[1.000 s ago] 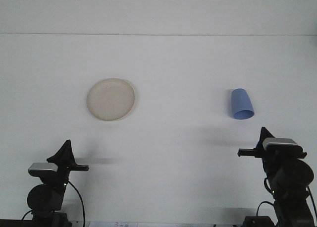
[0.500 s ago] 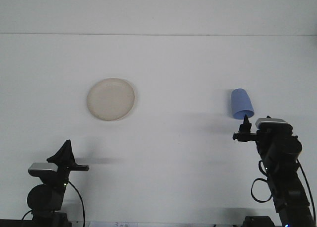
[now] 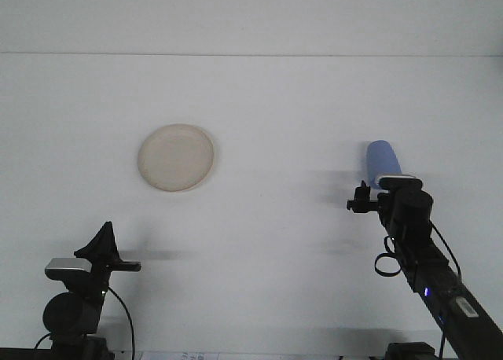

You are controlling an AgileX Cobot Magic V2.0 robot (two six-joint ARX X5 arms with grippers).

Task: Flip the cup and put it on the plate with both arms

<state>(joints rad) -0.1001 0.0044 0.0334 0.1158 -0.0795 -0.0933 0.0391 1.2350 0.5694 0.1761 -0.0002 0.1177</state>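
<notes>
Right pincer [image 3: 360, 200]: front view shows it far out over the right side of the table, its wrist housing covering the near end of the blue cup [image 3: 380, 157]; whether its fingers are wide or narrow I cannot tell, as only a small dark tip shows to the left of the housing.
Left pincer [image 3: 104, 240]: parked near the front left corner, well apart from everything; its opening cannot be told from this angle either.
Blue cup: lies on its side on the right of the white table [image 3: 267, 242], rounded end pointing far, its near end hidden behind the right arm; contact with the pincer cannot be confirmed.
Plate [image 3: 176, 157]: cream, bare, on the left half of the table, well apart from the cup and farther out than the left pincer.
Step in hand: judged to be the right arm's approach to grasp the cup, with flipping and placing not yet done.
Doing it well: straddle the cup across its body rather than at the rounded end, so that it cannot roll or squirt away as the fingers shut.
Doing it well, next: grip low enough that turning it upright leaves room for the left pincer to take it.
Risk: a nudge from the housing could roll the cup off to the side.
</notes>
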